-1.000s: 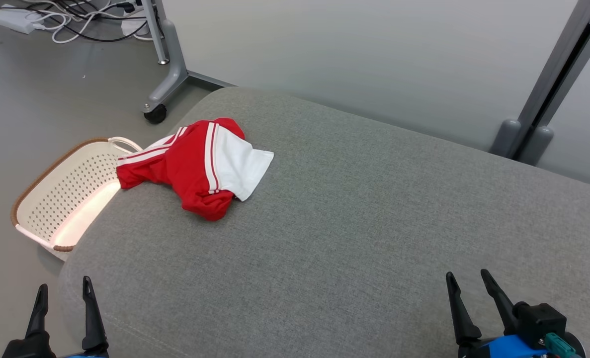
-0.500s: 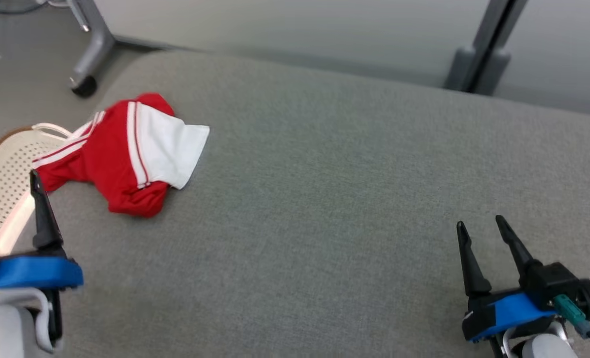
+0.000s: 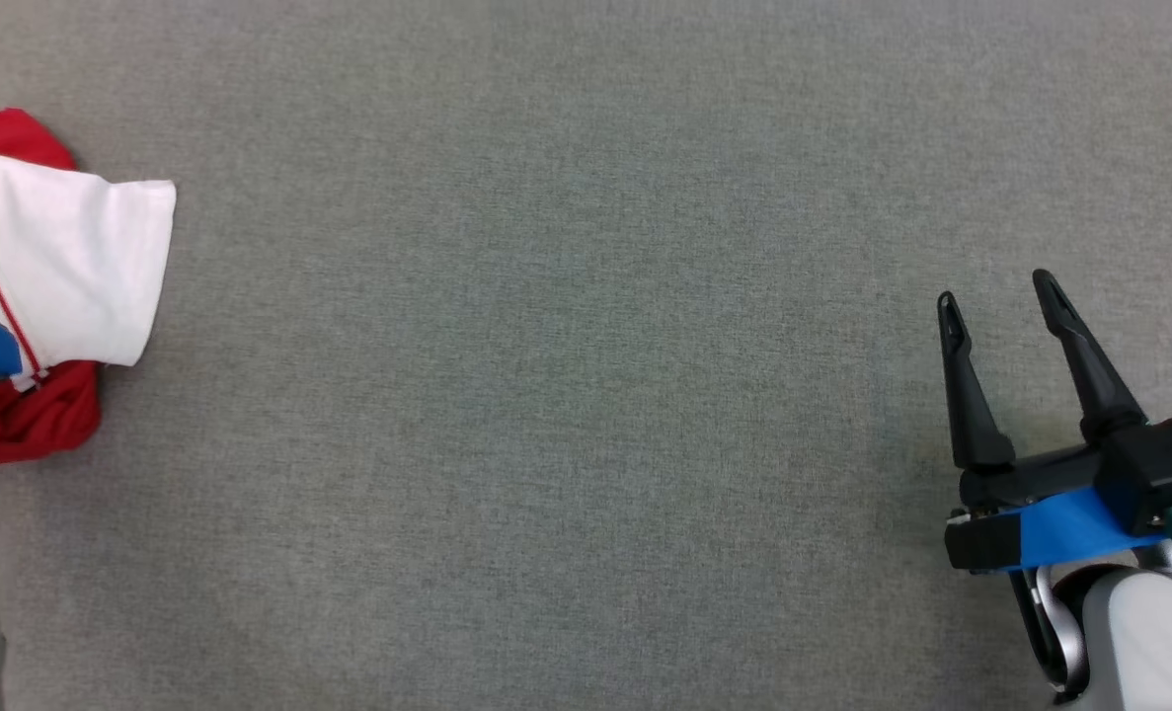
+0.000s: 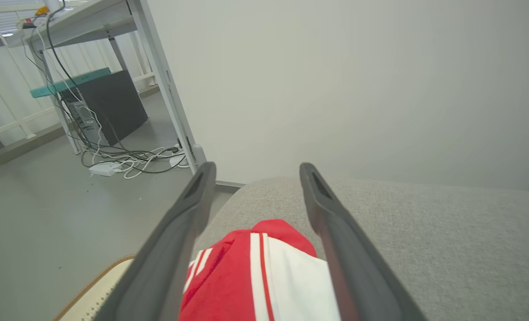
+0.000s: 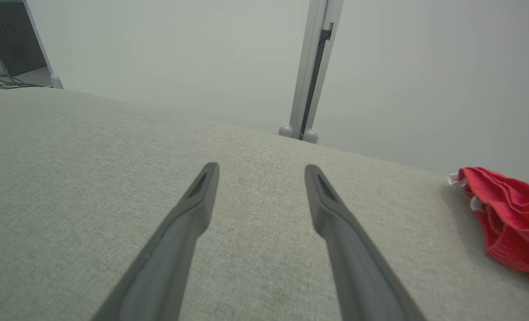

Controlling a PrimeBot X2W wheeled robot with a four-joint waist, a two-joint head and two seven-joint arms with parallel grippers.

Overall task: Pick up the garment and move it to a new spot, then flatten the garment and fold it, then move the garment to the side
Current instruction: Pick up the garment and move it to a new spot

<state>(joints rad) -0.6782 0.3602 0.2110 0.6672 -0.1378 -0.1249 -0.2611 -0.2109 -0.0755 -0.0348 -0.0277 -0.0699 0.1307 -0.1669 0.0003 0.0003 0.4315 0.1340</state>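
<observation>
red garment (image 3: 62, 257) now beneath left tool (image 4: 253, 171), view tilted down

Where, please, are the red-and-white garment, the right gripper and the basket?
red-and-white garment (image 3: 62, 257), head view, white panel.
right gripper (image 3: 994, 286), head view, midway between its fingertips.
basket (image 4: 88, 303), left wrist view, perforated wall.

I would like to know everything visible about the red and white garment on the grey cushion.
The red and white fabric garment lies crumpled, not yet folded, on the grey woven cushion, near its left end. It looks like soft sportswear: a red body, a broad white panel, thin red and white stripes. The open left pincer hangs above it, not touching the cloth.
</observation>
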